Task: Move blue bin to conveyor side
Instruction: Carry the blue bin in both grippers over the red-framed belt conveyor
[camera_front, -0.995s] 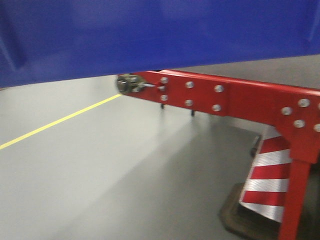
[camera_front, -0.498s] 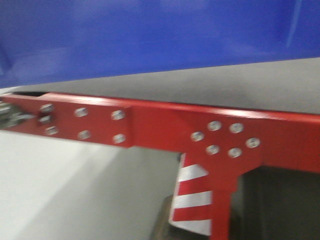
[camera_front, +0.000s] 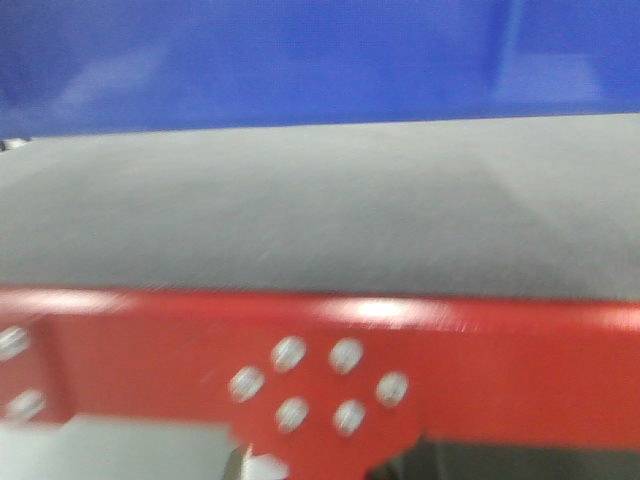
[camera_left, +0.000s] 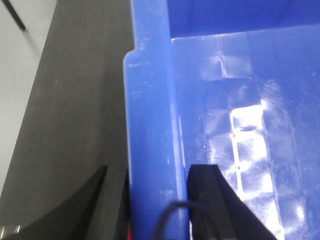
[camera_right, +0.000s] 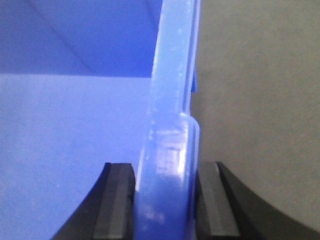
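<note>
The left end effector is narrowed onto the thick rim of the blue bin, one finger inside the wall and one outside. The right end effector clamps the opposite rim, its pads pressed against both faces. In the front view the bin fills the top of the frame above the conveyor. Whether it touches the belt cannot be told. The red frame with silver bolts runs along the near edge.
</note>
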